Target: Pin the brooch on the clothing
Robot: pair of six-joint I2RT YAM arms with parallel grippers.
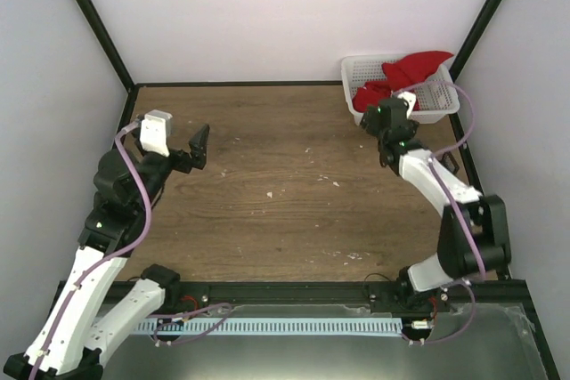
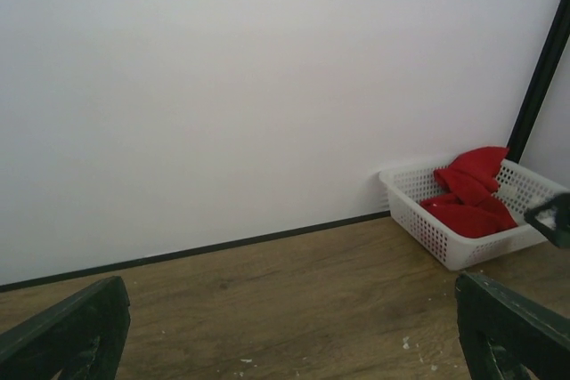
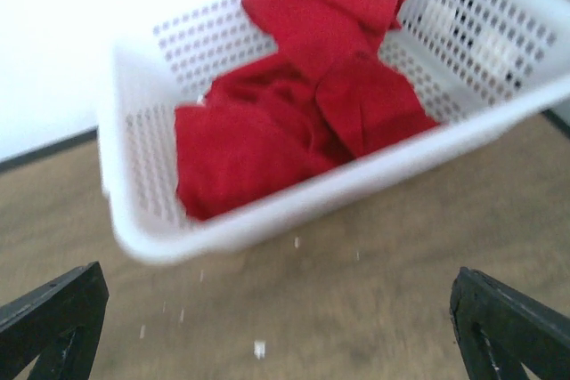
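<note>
My right claw hangs spread wide, empty, just short of the white basket holding the crumpled red shirt; my left claw, equally wide, grips nothing above the wooden table.

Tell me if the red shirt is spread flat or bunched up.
Bunched up. The red shirt lies crumpled in folds inside the white basket, one part poking above its far rim.

I see a brown wood-grain tabletop boxed in by plain white walls, with black frame posts rising at 11 and 1 o'clock under even light.
</note>
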